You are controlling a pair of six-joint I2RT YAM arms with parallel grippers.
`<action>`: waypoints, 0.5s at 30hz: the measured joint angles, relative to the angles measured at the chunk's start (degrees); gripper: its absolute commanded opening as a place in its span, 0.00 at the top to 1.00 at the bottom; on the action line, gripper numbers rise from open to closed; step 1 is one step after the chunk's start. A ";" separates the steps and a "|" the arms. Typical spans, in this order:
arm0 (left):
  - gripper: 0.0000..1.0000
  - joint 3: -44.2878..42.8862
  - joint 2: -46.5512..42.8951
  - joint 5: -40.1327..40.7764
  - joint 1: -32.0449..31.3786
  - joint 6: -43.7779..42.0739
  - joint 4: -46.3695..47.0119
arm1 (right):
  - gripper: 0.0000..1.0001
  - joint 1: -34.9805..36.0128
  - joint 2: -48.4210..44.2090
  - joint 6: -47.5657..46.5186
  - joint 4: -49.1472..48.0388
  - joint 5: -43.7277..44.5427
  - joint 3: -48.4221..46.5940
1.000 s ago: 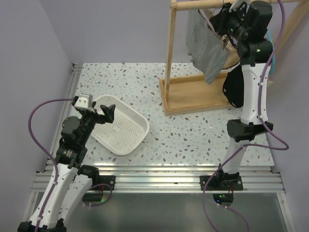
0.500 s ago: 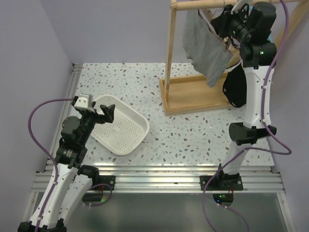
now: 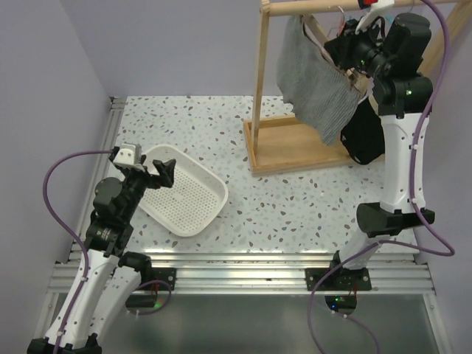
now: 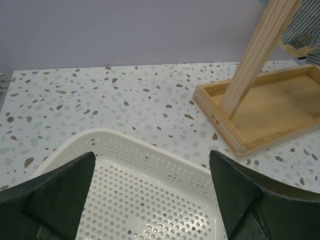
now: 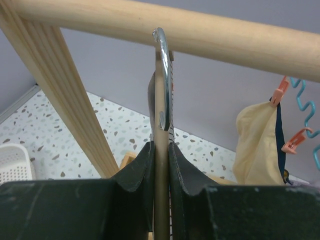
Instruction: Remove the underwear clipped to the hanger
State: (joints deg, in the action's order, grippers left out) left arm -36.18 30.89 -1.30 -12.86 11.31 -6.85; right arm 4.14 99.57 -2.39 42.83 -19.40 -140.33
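My right gripper (image 3: 345, 57) is raised at the wooden rack's top rail (image 3: 310, 6) and shut on a flat wooden hanger (image 5: 161, 175). The hanger's metal hook (image 5: 164, 75) sits right at the rail (image 5: 210, 37). The grey striped underwear (image 3: 316, 87) hangs from that hanger, tilted down to the right. The black pair (image 3: 363, 136) hangs behind my right arm. The beige pair (image 5: 255, 140) hangs to the right, held by pink clips (image 5: 279, 92). My left gripper (image 3: 164, 173) is open and empty over the white basket (image 3: 188, 214).
The rack's wooden base tray (image 3: 295, 144) and upright post (image 3: 259, 81) stand at the back right. The perforated basket (image 4: 150, 145) lies below my left fingers (image 4: 60, 190). A blue coiled cord (image 5: 306, 115) hangs at the far right. Walls close in behind and on the left.
My right arm has moved toward the front with the hanger, and the grey underwear has spread leftward with it. The left arm has not moved.
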 measured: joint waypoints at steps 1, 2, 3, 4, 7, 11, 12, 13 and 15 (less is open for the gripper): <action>0.00 0.00 0.00 0.00 0.00 0.00 0.00 | 1.00 -0.02 -0.81 -0.42 -0.17 -0.17 1.60; 0.00 0.00 0.00 0.00 0.00 0.00 0.00 | 1.00 -0.04 -1.73 -0.81 -0.26 -0.35 3.34; 0.00 0.00 0.00 -0.02 0.00 0.00 0.00 | 1.00 -0.04 -2.78 -1.29 -0.33 -0.72 5.44; 0.00 0.00 0.00 -0.02 0.00 0.00 0.00 | 1.00 -0.04 -3.76 -1.84 -0.26 -0.98 7.30; 0.00 0.00 0.00 -0.48 0.00 0.00 0.04 | 1.00 -0.04 -7.48 -4.22 -0.11 -1.60 14.32; 0.00 0.26 0.15 -3.82 0.09 -0.37 1.20 | 1.00 -0.04 -14.23 -8.46 0.33 -2.80 26.12; 0.00 0.52 0.15 -4.98 0.09 -0.50 1.88 | 1.00 -0.04 -16.48 -9.79 0.46 -2.95 29.59; 0.00 1.01 0.15 -6.54 0.09 -0.74 3.02 | 1.00 -0.04 -18.69 -11.26 0.85 -3.13 32.94; 0.00 2.25 0.13 -10.21 0.09 -1.38 5.66 | 1.00 -0.04 -23.02 -14.01 1.62 -3.63 39.04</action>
State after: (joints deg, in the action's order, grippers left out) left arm -33.93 31.03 -11.51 -12.78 9.93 -1.19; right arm 4.10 76.55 -16.40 44.45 -23.03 -101.30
